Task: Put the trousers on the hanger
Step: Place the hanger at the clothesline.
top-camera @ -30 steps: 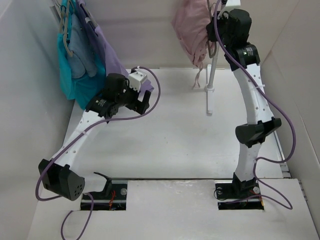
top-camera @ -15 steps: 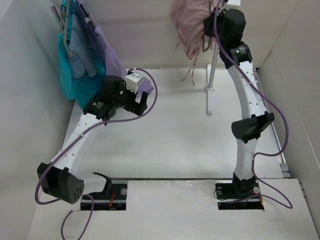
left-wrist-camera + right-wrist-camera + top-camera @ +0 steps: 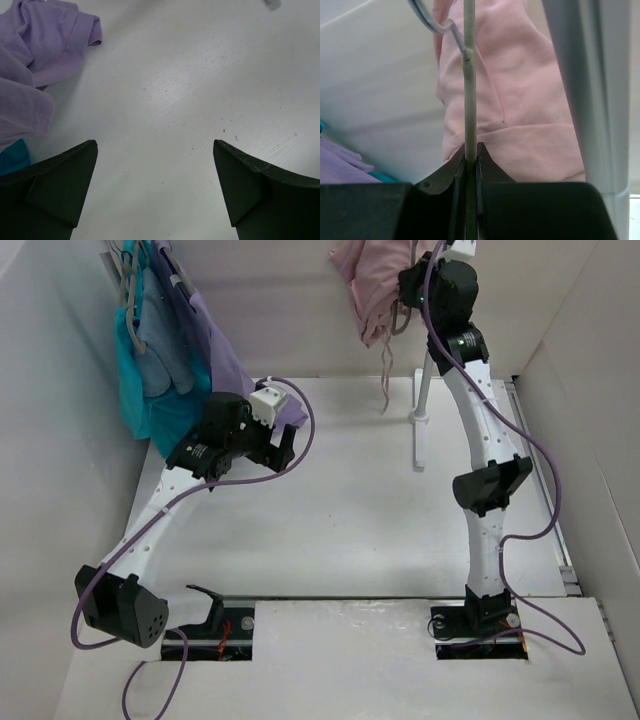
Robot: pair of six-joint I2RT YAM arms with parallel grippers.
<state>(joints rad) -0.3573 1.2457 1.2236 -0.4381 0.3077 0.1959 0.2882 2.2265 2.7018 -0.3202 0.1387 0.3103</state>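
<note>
The dusty-pink trousers (image 3: 366,280) hang bunched at the top of the overhead view, drawstrings dangling; they fill the right wrist view (image 3: 515,100). The thin grey hanger (image 3: 469,90) runs upright there, its hook curving at the top left. My right gripper (image 3: 408,288) is raised beside the trousers and is shut on the hanger's bar (image 3: 471,152). My left gripper (image 3: 283,452) is open and empty, low over the white table (image 3: 190,100), next to the lilac garment.
A teal garment (image 3: 150,390) and a lilac garment (image 3: 215,345) hang on pale hangers at the back left; lilac cloth (image 3: 35,55) shows at the left wrist view's left. A white stand pole (image 3: 422,390) rises at the back right, also in the right wrist view (image 3: 590,90). White walls enclose the table.
My right arm has moved the hanger with the trousers to the left. My left arm shifted slightly, then stayed still.
</note>
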